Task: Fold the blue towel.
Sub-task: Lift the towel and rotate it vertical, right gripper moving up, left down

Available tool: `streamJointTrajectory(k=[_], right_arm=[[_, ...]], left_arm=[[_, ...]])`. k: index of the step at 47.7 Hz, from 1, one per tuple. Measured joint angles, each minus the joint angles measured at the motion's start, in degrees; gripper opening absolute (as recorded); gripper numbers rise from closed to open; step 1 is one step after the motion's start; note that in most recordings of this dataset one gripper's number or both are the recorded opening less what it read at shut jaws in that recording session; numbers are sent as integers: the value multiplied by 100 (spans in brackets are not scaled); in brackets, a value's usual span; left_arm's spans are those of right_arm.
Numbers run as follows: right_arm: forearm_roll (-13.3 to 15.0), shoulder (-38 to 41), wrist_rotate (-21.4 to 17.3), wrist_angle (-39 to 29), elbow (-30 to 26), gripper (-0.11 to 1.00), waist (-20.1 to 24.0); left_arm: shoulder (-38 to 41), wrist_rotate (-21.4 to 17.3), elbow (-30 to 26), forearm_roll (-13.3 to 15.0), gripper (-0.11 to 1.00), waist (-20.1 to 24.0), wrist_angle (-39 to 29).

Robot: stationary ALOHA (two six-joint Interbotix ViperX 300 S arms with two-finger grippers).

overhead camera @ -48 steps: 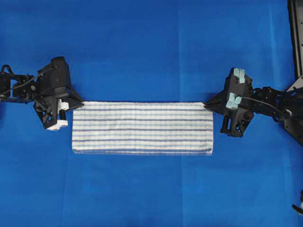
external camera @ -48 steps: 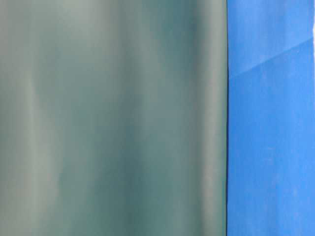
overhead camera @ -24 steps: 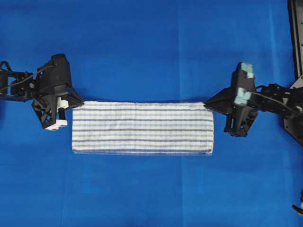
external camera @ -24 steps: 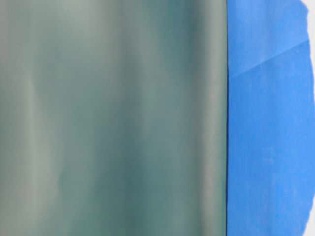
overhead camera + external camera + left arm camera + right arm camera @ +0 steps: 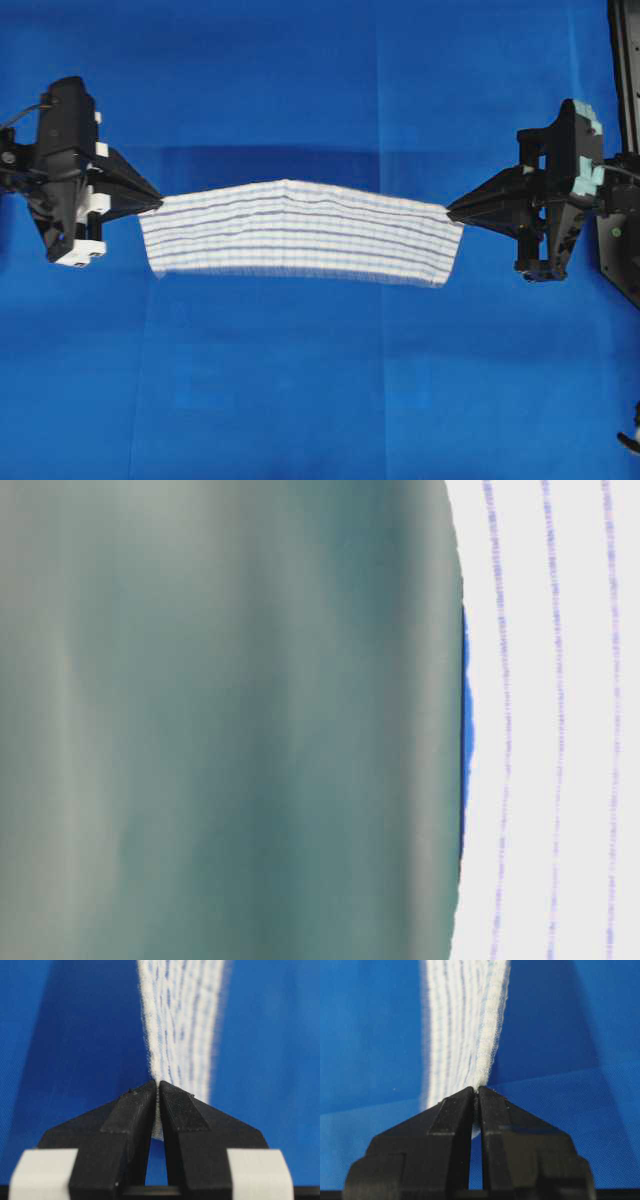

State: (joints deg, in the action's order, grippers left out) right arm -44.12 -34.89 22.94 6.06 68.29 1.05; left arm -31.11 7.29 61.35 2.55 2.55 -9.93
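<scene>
At the 9 o'clock side of the overhead view, the left end effector is clenched on the far-left corner of the blue-striped white towel; its wrist view shows the black fingertips pressed together with the white weave pinched between them. The towel, already a long narrow band, hangs in the air between the two arms, its upper edge pulled taut with a slight peak near the middle, its lower edge drooping toward 6 o'clock. A dark shadow lies on the blue surface just beyond it toward 12 o'clock, so it appears clear of the cloth below. In the table-level view the striped cloth fills the right edge, most of that picture being blocked by a blurred grey-green mass. At 3 o'clock, the right end effector grips the far-right corner in the same way, its fingers closed on the fabric.

The step in hand looks like carrying the held edge for another fold. Next, both arms likely need to travel together toward 6 o'clock, keeping even tension, and lay the gripped edge over the near edge before letting go.
</scene>
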Motion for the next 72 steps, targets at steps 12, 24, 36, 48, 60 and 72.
streamJointTrajectory(k=[12,24,36,48,60,72], right_arm=[[79,18,18,-9,-149,27,-88],[325,501,26,-18,-633,27,-870],[738,1266,18,-26,-1310,27,-1521],[1063,1696,26,-26,-1907,27,-1934],[1424,1969,26,-18,-2329,27,-2153],[1573,2250,44,-26,-2637,27,-2391]], left_arm=[[-79,202,-9,9,4,-237,378],[589,360,-431,9,4,-598,1143],[1538,527,-1239,26,4,-738,1406],[2329,554,-2039,26,4,-879,1670],[3015,554,-2707,26,4,-1055,2153],[3656,563,-3287,26,4,-1151,2716]])
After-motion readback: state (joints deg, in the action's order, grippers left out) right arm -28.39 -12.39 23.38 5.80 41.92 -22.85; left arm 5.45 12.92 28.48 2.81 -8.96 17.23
